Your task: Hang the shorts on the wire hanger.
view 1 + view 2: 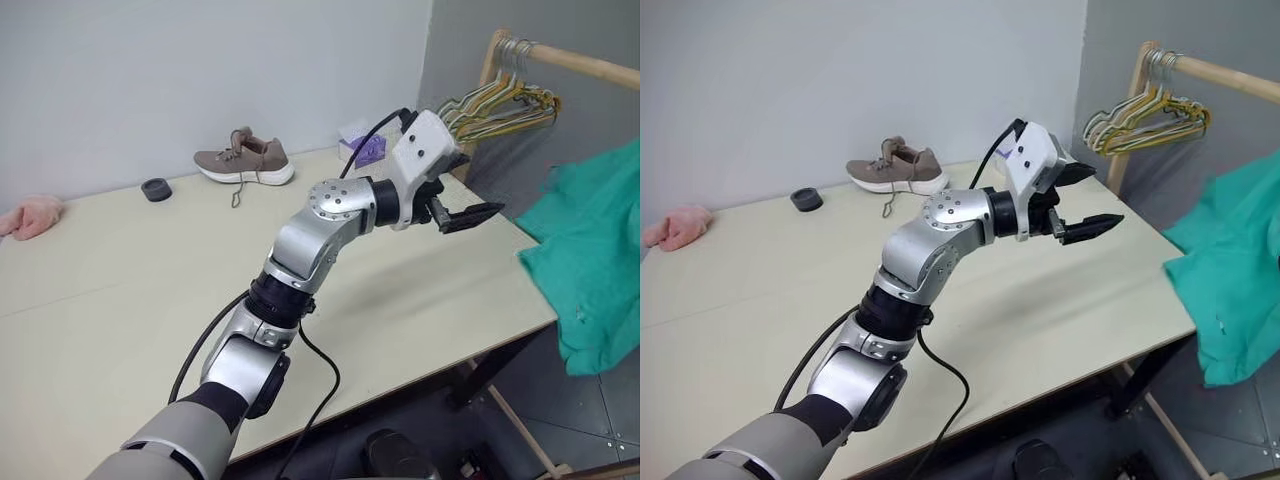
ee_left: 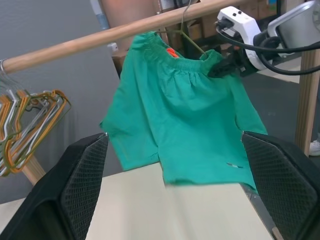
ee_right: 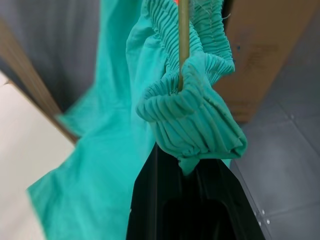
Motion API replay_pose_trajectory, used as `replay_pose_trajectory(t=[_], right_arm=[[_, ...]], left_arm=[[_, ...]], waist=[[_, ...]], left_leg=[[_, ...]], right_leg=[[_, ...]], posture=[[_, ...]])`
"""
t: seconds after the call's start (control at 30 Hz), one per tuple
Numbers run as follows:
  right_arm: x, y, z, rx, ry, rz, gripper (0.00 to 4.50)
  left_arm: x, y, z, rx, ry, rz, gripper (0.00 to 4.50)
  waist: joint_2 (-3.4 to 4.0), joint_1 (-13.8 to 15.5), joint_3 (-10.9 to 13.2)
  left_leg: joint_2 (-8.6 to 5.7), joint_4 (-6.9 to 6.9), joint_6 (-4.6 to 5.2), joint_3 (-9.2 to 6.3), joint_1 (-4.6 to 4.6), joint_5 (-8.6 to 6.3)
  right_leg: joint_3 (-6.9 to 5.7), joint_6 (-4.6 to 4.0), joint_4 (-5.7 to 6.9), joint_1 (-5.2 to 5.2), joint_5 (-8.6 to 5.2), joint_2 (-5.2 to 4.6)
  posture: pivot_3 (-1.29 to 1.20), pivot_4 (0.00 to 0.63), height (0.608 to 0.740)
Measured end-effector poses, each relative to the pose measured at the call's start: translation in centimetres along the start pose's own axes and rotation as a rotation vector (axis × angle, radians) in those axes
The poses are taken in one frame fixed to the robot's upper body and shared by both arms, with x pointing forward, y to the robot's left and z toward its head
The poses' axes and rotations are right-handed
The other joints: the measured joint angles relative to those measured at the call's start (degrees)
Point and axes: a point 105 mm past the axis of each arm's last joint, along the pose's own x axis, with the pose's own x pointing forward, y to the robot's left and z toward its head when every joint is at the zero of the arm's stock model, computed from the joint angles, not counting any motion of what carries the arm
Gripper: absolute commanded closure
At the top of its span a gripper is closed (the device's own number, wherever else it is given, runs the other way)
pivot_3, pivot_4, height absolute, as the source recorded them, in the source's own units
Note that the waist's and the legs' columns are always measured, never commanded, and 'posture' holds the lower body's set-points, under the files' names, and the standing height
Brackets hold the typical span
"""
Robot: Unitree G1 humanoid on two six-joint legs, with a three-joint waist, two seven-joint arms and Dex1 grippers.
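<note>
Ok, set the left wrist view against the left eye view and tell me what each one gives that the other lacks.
Left wrist view alone: the shorts' gathered waistband with its orange tag, the olive wire hanger rising from the waistband toward the wooden rail, and the right gripper shut on the waistband's end.

Left eye view alone: the shoe, the pink cloth, a small dark round object and a purple box, all on the table.

Shared: shorts, rail, bunched hangers, the left gripper with fingers spread.

Bare test room: plain table [image 1: 120, 300], wooden clothes rail [image 1: 590, 62], grey walls
</note>
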Motion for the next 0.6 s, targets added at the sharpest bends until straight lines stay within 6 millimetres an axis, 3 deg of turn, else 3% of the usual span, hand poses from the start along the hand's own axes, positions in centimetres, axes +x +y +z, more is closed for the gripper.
replay_pose_trajectory(t=[0.2, 0.37, 0.6], right_arm=[[-0.4, -1.0, -2.1, 0.042, 0.096, -0.042, 4.5], [-1.9, -2.1, -2.4, 0.075, 0.103, -0.079, 4.5], [-2.3, -1.7, -2.4, 0.091, 0.108, -0.058, 4.5]], left_arm=[[0.5, -0.3, 0.5, 0.005, -0.013, -0.015, 0.01], [0.9, -0.6, 0.3, -0.011, -0.017, -0.03, 0.01], [1.3, -1.5, 0.7, -0.022, -0.037, -0.103, 0.01]], waist=[[0.12, 0.1, 0.1], [0.17, 0.1, 0.0], [0.17, -1.2, 0.0]], left_leg=[[-0.18, 0.02, 0.0, 0.05, -0.01, 0.0], [-0.43, 0.05, 0.0, -0.05, 0.0, 0.0], [-0.5, 0.04, 0.08, 0.01, 0.01, -0.05]], right_leg=[[0.05, 0.18, 0.04, 0.0, -0.11, -0.17], [0.1, 0.37, 0.08, 0.05, -0.21, -0.41], [0.18, 0.5, 0.08, 0.06, -0.28, -0.49]], posture=[[-0.41, 0.0, 0.74], [-0.44, 0.0, 0.74], [-0.44, 0.0, 0.74]])
